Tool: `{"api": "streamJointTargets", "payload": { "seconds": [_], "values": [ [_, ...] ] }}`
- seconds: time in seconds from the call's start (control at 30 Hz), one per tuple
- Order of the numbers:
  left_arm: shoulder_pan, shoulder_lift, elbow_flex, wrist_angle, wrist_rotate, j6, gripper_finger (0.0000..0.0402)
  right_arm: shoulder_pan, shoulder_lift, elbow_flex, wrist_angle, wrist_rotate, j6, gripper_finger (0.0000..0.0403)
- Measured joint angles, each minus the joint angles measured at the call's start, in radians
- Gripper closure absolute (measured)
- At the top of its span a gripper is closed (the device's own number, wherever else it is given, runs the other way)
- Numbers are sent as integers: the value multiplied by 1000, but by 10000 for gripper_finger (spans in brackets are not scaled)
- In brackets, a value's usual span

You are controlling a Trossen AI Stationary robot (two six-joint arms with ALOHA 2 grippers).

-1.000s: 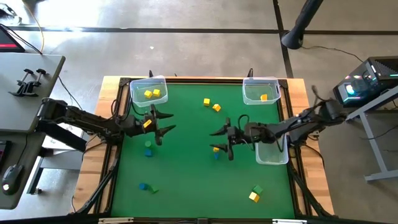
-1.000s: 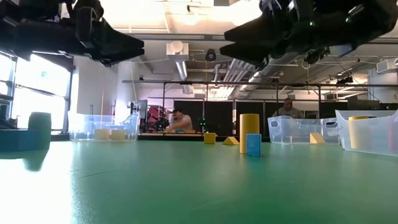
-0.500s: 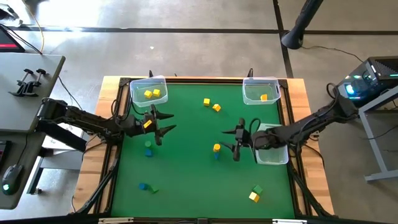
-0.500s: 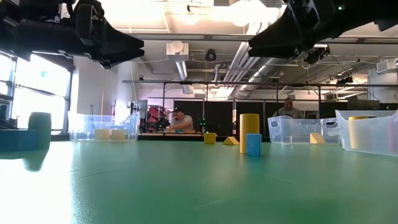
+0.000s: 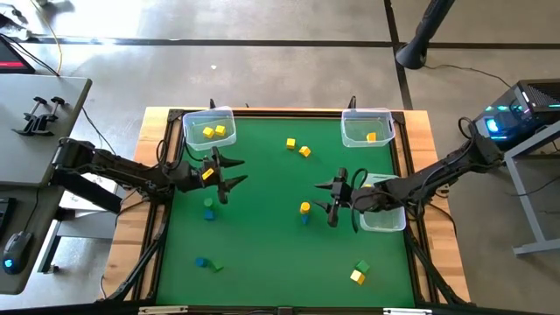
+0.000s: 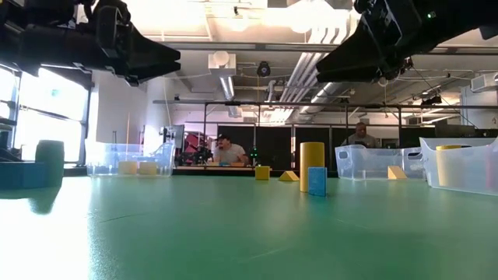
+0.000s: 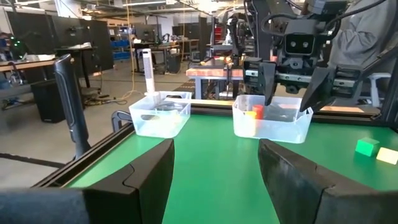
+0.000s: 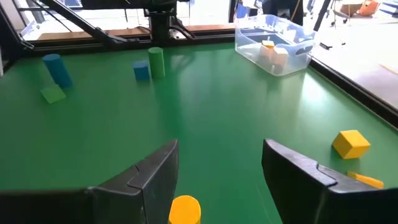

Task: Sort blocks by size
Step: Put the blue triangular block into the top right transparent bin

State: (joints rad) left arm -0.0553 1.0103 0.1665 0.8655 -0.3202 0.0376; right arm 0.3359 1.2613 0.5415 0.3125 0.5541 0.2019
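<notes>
High view: our right gripper (image 5: 334, 199), fingers spread, has backed off the yellow block (image 5: 304, 207), leaving it ungrasped.

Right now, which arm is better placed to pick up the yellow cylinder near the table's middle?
The right arm, probably. Its open right gripper hangs just beside the yellow cylinder, which shows between its fingers in the right wrist view. The left gripper hangs open farther off.

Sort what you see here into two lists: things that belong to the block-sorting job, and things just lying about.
Part of the job:
yellow blocks
green block
blue block
clear bins
left gripper, open
right gripper, open

Just lying about:
computer mouse
clamps on the side desk
</notes>
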Motion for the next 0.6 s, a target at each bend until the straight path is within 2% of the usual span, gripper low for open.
{"api": "streamJointTargets", "payload": {
  "seconds": [0.17, 0.3, 0.6],
  "values": [
    [4, 0, 0, -1, -2, 0, 184, 0, 0, 0, -27, 31, 8, 182],
    [3, 0, 0, -9, -2, -9, 184, 7, 0, 0, -73, 24, 114, 182],
    [3, 0, 0, -35, -1, -37, 184, 137, 0, 0, -195, 3, 327, 182]
  ]
}}
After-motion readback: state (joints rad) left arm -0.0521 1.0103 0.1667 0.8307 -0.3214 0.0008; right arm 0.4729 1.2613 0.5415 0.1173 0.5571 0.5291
